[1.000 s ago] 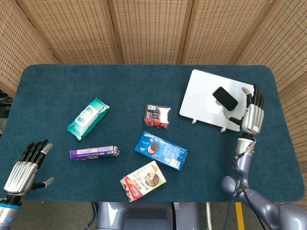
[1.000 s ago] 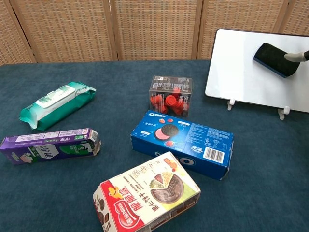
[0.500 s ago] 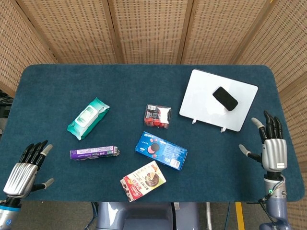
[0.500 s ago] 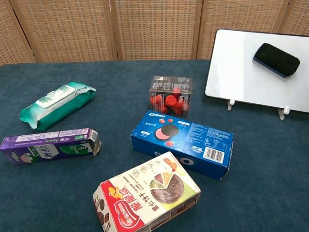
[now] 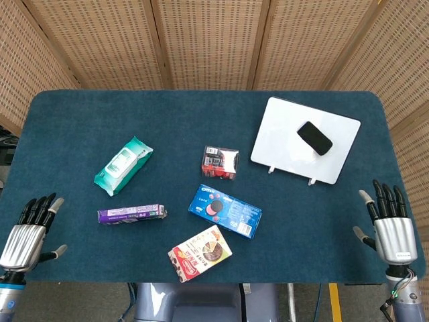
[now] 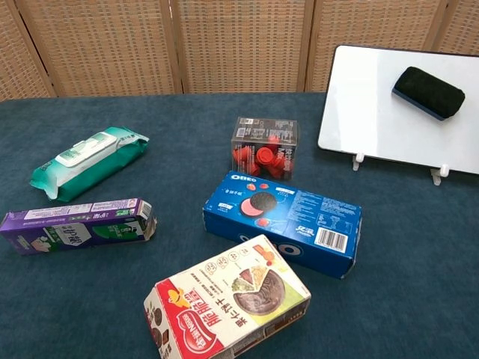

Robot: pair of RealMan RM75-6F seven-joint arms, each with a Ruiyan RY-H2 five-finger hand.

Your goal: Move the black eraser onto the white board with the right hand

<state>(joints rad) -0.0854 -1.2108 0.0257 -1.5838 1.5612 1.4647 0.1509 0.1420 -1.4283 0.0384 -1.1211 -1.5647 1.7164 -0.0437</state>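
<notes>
The black eraser (image 5: 314, 137) (image 6: 427, 92) lies on the white board (image 5: 285, 142) (image 6: 367, 105) at the table's back right. Nothing touches it. My right hand (image 5: 389, 228) is at the front right edge of the table, well clear of the board, fingers spread and holding nothing. At the front left edge, my left hand (image 5: 29, 231) also holds nothing, fingers apart. Neither hand shows in the chest view.
On the blue table (image 5: 80, 127) lie a green wipes pack (image 5: 123, 165), a purple box (image 5: 131, 214), a clear box of red pieces (image 5: 220, 162), a blue Oreo box (image 5: 224, 210) and a red-and-white biscuit box (image 5: 200, 253).
My right hand let go of the eraser on the board and drew back to the front right edge. The left hand slid slightly to the left.
</notes>
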